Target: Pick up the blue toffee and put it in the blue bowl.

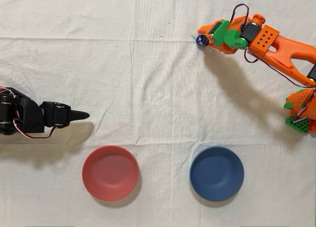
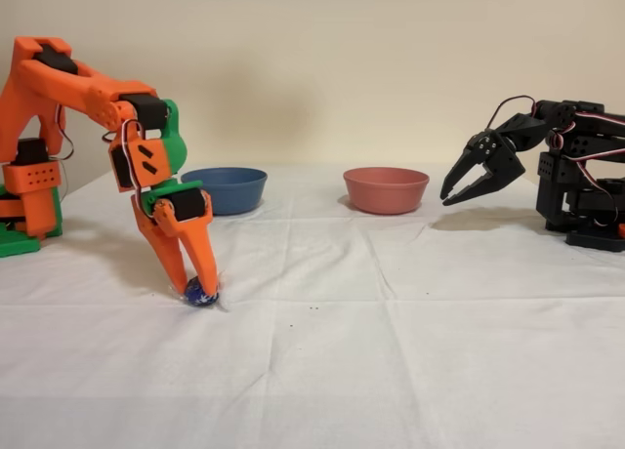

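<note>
The blue toffee (image 1: 201, 40) (image 2: 201, 293), a tiny shiny dark-blue candy, lies on the white cloth at the upper right of the overhead view. My orange gripper (image 1: 203, 36) (image 2: 197, 287) points down at it, fingertips part open at the candy, which still touches the cloth. The blue bowl (image 1: 217, 173) (image 2: 226, 189) sits empty near the bottom edge of the overhead view, well away from the gripper. In the fixed view the bowl stands behind my arm.
A red bowl (image 1: 110, 172) (image 2: 386, 189) stands beside the blue one, also empty. The idle black arm (image 1: 29, 118) (image 2: 547, 171) reaches in from the overhead view's left edge. White wrinkled cloth (image 1: 148, 89) covers the table.
</note>
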Tool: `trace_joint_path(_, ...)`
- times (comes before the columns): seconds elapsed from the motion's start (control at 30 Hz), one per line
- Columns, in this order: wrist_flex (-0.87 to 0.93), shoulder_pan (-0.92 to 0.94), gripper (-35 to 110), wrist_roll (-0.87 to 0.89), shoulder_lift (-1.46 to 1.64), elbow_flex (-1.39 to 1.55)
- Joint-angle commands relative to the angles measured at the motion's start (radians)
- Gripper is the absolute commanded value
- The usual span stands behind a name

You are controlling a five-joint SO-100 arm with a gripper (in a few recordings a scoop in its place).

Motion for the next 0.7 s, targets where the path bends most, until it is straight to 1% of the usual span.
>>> trace_joint_path(0.0, 0.000, -0.002, 31, 0.012, 0.037, -0.011)
trace_joint_path(0.3, -0.015, -0.005, 31, -0.006, 0.034, 0.009)
trace_joint_path(0.33, -0.018, -0.005, 30, -0.011, 0.034, 0.014)
trace_joint_path(0.5, -0.026, 0.003, 12, -0.017, 0.031, 0.012)
trace_joint_path(0.53, -0.026, 0.003, 12, -0.018, 0.029, 0.008)
trace_joint_path(0.6, -0.026, 0.002, 13, -0.025, 0.029, 0.005)
trace_joint_path(0.67, -0.021, 0.000, 19, -0.031, 0.035, 0.005)
